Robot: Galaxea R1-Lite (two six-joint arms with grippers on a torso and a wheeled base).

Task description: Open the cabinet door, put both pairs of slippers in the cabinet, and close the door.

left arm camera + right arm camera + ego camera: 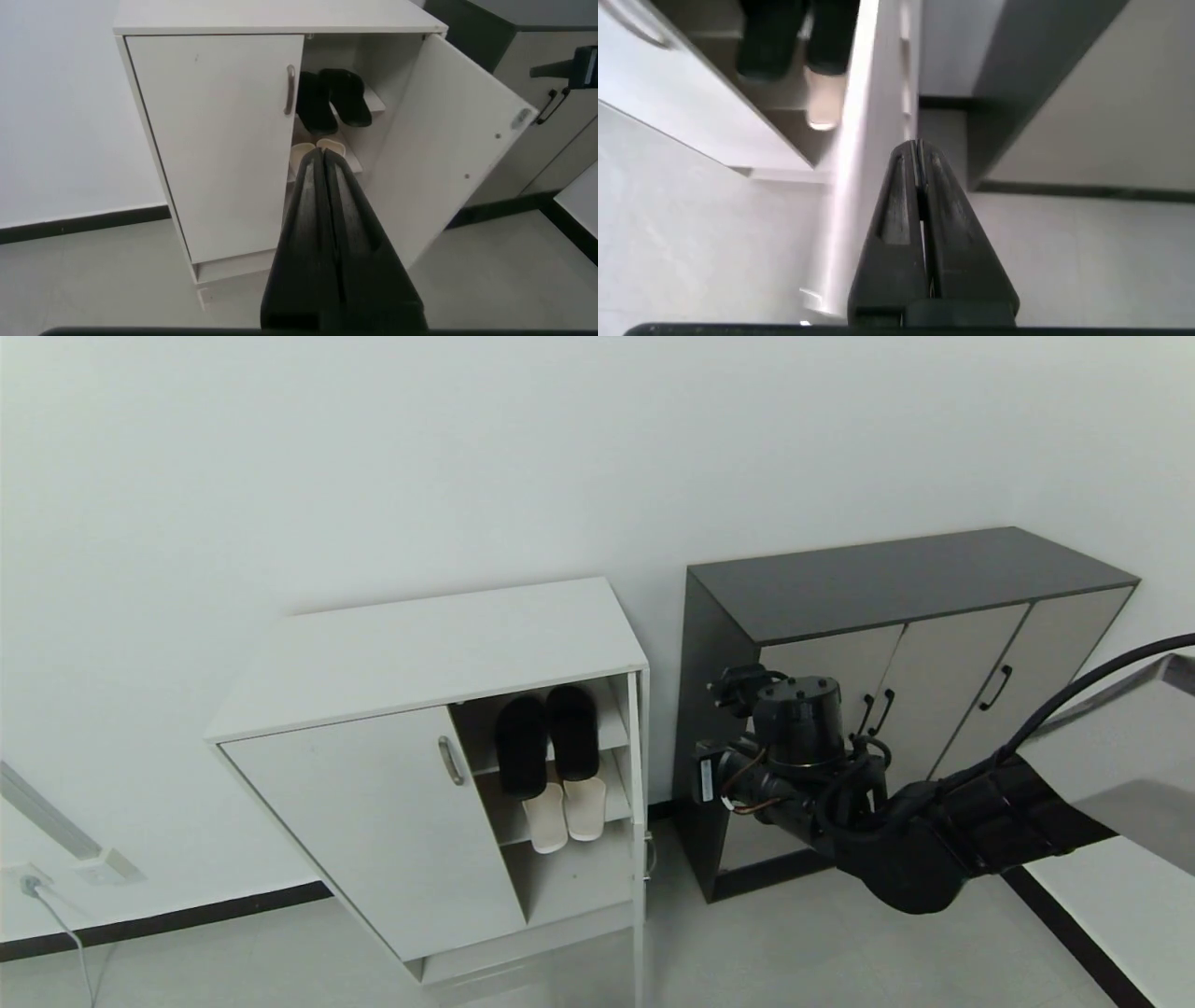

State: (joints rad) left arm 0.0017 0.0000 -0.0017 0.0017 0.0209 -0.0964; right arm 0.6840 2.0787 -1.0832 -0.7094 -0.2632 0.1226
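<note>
Already both pairs are inside the white cabinet (pixel 420 644): the black slippers (pixel 548 737) lie on the upper shelf and the white slippers (pixel 565 814) on the shelf just below. Its right door (pixel 458 140) stands wide open, while the left door (pixel 373 821) is closed. The right jaws are pressed together and hold nothing, their tips just beside the open door's edge; I cannot tell if they touch it. The left jaws, also closed and empty, point at the opening from well apart. A dark cabinet (pixel 896 579) stands just beside the white one.
</note>
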